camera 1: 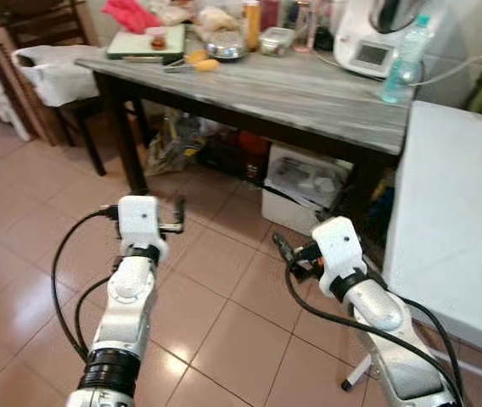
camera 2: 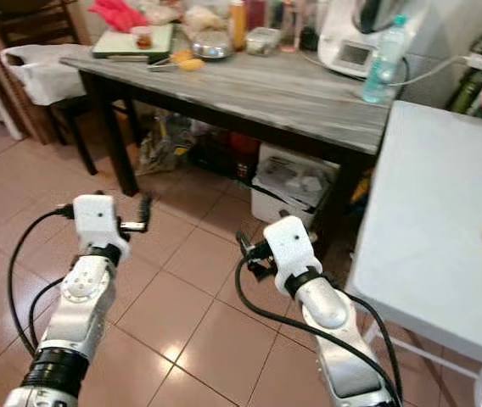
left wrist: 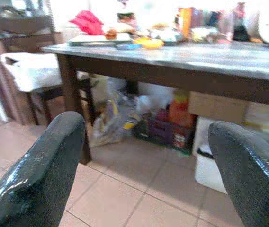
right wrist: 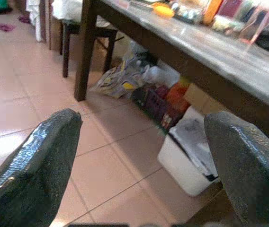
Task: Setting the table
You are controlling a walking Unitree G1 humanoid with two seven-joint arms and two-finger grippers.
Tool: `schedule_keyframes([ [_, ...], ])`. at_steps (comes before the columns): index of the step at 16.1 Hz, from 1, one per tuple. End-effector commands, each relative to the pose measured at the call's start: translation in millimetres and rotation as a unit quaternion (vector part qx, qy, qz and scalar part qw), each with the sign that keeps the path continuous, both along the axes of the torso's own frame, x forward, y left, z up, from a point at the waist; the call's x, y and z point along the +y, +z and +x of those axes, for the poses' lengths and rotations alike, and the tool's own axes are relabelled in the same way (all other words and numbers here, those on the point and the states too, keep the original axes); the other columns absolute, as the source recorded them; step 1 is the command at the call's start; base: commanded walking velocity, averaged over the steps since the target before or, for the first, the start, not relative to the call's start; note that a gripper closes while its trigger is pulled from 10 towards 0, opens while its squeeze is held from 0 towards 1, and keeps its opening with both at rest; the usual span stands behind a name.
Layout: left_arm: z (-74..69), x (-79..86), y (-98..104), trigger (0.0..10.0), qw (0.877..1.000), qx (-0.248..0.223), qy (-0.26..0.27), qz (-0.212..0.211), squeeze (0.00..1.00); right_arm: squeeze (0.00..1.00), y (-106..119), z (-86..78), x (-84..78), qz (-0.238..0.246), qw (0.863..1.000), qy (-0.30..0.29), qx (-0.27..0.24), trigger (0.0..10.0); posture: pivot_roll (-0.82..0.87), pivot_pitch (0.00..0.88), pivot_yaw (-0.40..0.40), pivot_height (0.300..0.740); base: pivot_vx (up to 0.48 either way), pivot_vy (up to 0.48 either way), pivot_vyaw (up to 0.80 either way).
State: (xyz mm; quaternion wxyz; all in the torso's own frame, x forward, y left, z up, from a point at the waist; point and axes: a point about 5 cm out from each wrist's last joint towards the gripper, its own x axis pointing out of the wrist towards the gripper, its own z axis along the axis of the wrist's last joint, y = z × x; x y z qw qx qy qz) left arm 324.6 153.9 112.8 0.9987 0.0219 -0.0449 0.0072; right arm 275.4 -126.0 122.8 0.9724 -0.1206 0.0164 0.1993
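A grey wooden table (camera 1: 309, 93) on dark legs stands ahead of me. Along its far side lie a green-edged cutting board (camera 1: 143, 44), a metal bowl (camera 1: 226, 47), a lidded container (camera 1: 275, 40) and a water bottle (camera 1: 405, 61). My left gripper (camera 1: 176, 219) hangs over the tiled floor, short of the table's near edge. In the left wrist view it (left wrist: 146, 125) is open with nothing between the fingers. My right gripper (camera 1: 285, 253) is also high over the floor, by the table's right leg. It (right wrist: 144, 118) is open and holds nothing.
A white table (camera 1: 462, 212) stands close on my right. A white kitchen appliance (camera 1: 372, 38) with a cable sits at the grey table's back right. Under the table are a white bin (camera 1: 305, 191) and bags (camera 1: 173, 144). A chair with a white bag (camera 1: 54, 72) stands at its left end.
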Motion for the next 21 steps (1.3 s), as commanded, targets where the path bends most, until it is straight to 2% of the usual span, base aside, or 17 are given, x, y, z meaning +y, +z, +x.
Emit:
schedule_keyframes([
  [1,4.4,-1.2,10,10.0,1.0,-0.016,0.005,0.003,0.0,0.0,1,3.4,-4.4,0.009,1.0,-0.004,0.002,10.0,-0.1,0.0,-0.05,0.74,0.0,0.0,0.0],
  [4,-4.9,11.8,5,10.0,0.999,-0.016,0.032,0.013,0.0,0.0,-4,12.7,-3.4,0.01,1.0,0.003,0.006,10.0,-0.02,0.0,-0.108,0.74,0.0,0.0,0.0],
  [6,-16.4,14.9,-5,10.0,0.999,-0.006,0.044,0.018,0.0,0.0,-8,17.8,-1.2,0.014,1.0,0.007,0.012,10.0,0.02,0.0,-0.133,0.74,0.0,0.0,0.0],
  [8,-27.2,14.0,-15,10.0,0.998,0.008,0.053,0.022,0.0,0.0,-9,21.9,2.7,0.019,1.0,0.003,0.009,10.0,0.04,0.0,-0.126,0.74,0.0,0.0,0.0],
  [10,-28.9,10.8,-17,10.0,0.999,0.012,0.047,0.024,0.0,0.0,-9,22.7,2.6,0.02,1.0,-0.004,0.003,10.0,0.04,0.0,-0.11,0.74,0.0,0.0,0.0],
  [12,-24.0,-4.9,-10,10.0,0.998,0.0,-0.007,0.058,0.0,0.0,-9,21.3,-7.0,0.038,0.998,-0.046,-0.004,10.0,0.01,0.0,-0.052,0.74,0.0,0.0,0.0],
  [14,-15.8,-10.9,-7,10.0,0.997,0.0,-0.033,0.063,0.0,0.0,-10,17.3,-16.4,0.042,0.996,-0.082,-0.015,10.0,-0.04,0.0,0.01,0.74,0.0,0.0,0.0],
  [16,-8.7,-16.9,-2,10.0,0.996,-0.004,-0.053,0.075,0.0,0.0,-11,3.7,-26.7,0.056,0.99,-0.124,-0.023,10.0,-0.11,0.0,0.089,0.74,0.0,0.0,0.0],
  [18,-7.5,-19.6,-1,10.0,0.994,-0.012,-0.061,0.091,0.0,0.0,-16,-3.6,-33.5,0.058,0.988,-0.144,-0.015,10.0,-0.13,0.0,0.1,0.74,0.0,0.0,0.0],
  [19,-5.5,-24.0,3,10.0,0.992,-0.024,-0.073,0.104,0.0,0.0,-18,-12.4,-45.5,0.064,0.983,-0.171,-0.014,10.0,-0.14,0.0,0.102,0.74,0.0,0.0,0.0],
  [21,-6.4,-10.6,-5,10.0,0.994,0.0,-0.056,0.09,0.0,0.0,-21,-21.8,-52.7,0.048,0.98,-0.191,-0.01,10.0,-0.18,0.0,0.103,0.74,0.0,0.0,0.0],
])
